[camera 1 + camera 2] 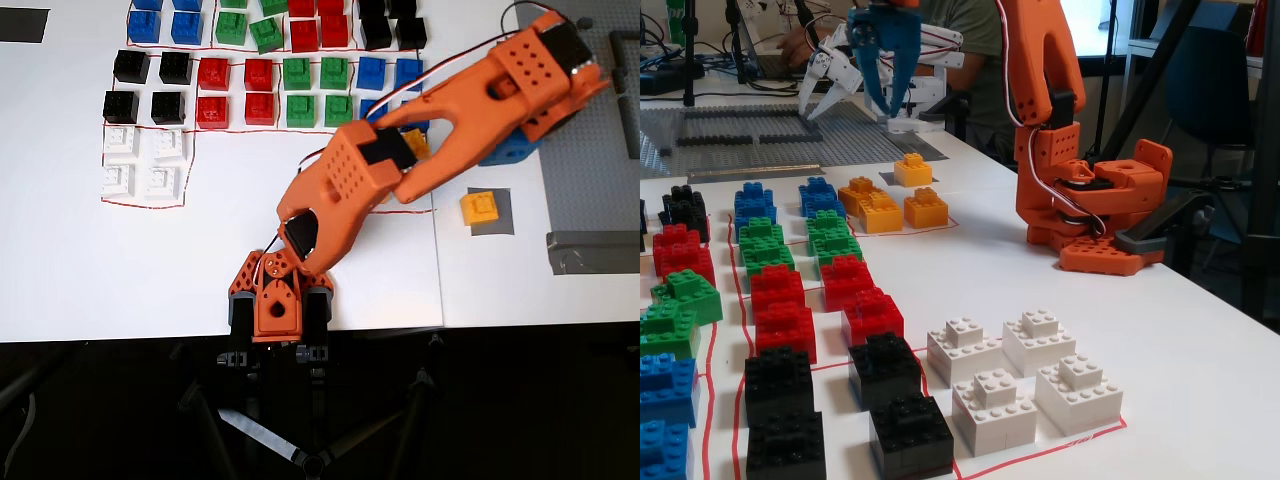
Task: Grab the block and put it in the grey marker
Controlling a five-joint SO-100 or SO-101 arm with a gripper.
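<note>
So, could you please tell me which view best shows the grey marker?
The overhead view: the marker shows as a grey square with the block overlapping its left side. The fixed view shows only a thin dark sliver beside the block.

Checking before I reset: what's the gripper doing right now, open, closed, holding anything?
Gripper: open and empty, raised above the table. The yellow block sits on the grey marker, apart from it.
</note>
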